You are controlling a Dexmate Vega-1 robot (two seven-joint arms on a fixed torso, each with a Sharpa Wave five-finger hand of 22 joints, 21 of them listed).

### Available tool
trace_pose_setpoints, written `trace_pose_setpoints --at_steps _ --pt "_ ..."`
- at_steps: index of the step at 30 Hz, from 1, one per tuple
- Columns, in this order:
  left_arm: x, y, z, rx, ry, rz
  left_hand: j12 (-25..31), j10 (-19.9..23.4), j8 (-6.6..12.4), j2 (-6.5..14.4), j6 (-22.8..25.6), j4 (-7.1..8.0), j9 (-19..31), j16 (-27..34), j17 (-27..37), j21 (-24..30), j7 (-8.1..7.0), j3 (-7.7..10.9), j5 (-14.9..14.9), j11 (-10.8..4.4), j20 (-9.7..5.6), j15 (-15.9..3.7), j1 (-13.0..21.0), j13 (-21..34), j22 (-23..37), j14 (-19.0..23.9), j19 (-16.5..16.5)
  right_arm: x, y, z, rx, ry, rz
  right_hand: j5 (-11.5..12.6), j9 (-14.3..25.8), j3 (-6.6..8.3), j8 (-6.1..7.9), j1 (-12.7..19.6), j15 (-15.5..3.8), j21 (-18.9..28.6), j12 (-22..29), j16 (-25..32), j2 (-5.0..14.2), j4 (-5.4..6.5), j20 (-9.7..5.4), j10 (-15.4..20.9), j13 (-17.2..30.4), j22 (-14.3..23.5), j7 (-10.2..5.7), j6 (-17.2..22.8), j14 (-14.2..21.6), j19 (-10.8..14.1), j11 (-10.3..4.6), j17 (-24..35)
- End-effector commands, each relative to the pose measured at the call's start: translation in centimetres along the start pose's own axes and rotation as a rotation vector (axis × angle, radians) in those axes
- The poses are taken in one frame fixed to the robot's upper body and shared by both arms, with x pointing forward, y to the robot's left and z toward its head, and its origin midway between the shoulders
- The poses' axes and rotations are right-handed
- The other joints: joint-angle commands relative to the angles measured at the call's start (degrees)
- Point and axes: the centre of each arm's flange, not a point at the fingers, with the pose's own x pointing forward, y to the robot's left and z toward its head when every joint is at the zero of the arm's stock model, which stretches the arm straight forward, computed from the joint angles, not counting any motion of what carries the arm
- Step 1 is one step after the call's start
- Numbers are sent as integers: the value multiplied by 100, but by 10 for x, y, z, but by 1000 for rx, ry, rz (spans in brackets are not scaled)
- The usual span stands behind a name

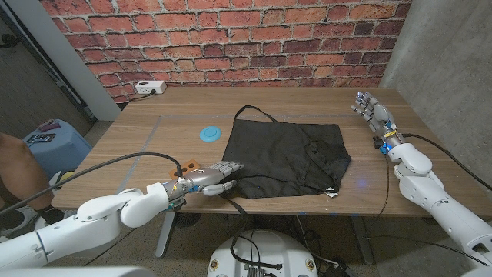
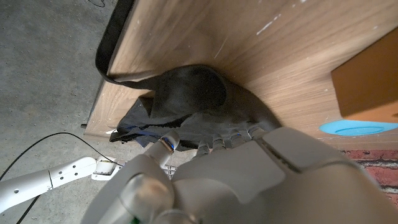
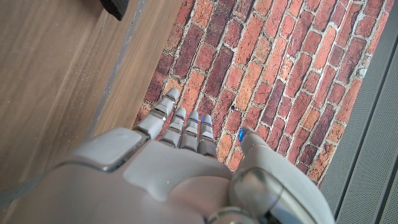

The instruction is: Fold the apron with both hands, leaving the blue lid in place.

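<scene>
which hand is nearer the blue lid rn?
Left. The left hand is at the apron's near left corner, a short way in front of the blue lid. The right hand is raised at the table's far right, across the apron.

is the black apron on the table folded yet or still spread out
Mostly spread out. In the head view the apron lies flat across the table; the left robot hand touches its near-left corner, which looks bunched up.

One black apron [image 1: 288, 160], one blue lid [image 1: 210, 133], two robot hands, one table [image 1: 138, 146]
</scene>
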Motion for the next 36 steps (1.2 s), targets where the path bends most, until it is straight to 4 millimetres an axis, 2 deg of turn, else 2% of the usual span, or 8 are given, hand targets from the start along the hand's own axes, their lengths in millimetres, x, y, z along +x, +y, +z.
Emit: trace_pose_setpoints --at_steps 1,5,12,16,20,28,33,36 --pt "6 1 2 16 -4 -47 76 131 84 -10 147 -11 14 70 19 47 20 42 -46 19 -35 -9 124 6 11 -533 -701 3 -4 8 -84 33 46 0 20 21 23 115 -135 32 18 -1 -6 -83 -265 17 13 21 -5 18 1 10 34 -14" --pt "7 3 2 20 -5 -51 93 207 108 -7 246 -12 16 85 17 62 41 52 -52 1 -30 -17 127 6 11 -481 -671 3 -4 10 -109 52 59 -1 19 32 24 163 -128 33 23 -7 -25 -137 -264 29 13 21 3 21 7 13 17 -32" --pt "9 4 1 21 -7 -54 89 223 99 -7 253 -13 17 86 17 66 49 59 -56 8 -39 -17 128 6 10 -467 -665 5 2 19 -207 93 89 -14 22 33 73 294 -93 65 80 22 -96 -308 -230 183 20 22 39 159 139 113 87 -80" --pt "9 3 1 19 -5 -60 85 224 94 -8 253 -13 17 85 17 66 43 62 -58 6 -44 -16 129 6 10 -464 -667 7 7 24 -277 120 106 -35 29 20 149 461 -62 121 178 92 -155 -530 -189 490 40 23 162 443 394 350 175 -113" --pt "9 3 0 16 -1 -65 82 228 90 -10 255 -14 17 84 16 66 42 64 -60 6 -45 -19 128 6 10 -460 -668 8 11 28 -324 141 129 -46 31 -15 177 527 -19 146 217 135 -192 -641 -157 652 52 24 211 602 548 505 229 -116" --pt "11 3 -1 4 2 -78 78 235 87 -22 266 -12 18 81 17 63 33 60 -69 6 -44 -25 124 5 10 -460 -678 12 18 31 -364 164 164 -55 33 -73 187 531 14 144 229 155 -251 -700 -116 736 59 25 261 702 630 572 262 -109" --pt "12 4 -2 -8 10 -79 65 248 131 -107 452 3 19 76 24 65 42 -27 -169 0 -46 -18 78 6 16 -462 -693 13 19 29 -366 172 177 -55 34 -91 170 524 16 135 214 150 -255 -708 -114 716 61 26 272 683 621 572 250 -103" --pt "13 4 -2 -8 7 -77 60 278 151 -219 607 7 17 68 27 70 -31 -181 -296 -46 -93 -58 30 6 28 -467 -708 14 20 28 -367 174 182 -55 34 -98 162 522 22 129 204 147 -251 -711 -114 702 62 26 265 673 615 569 259 -99"
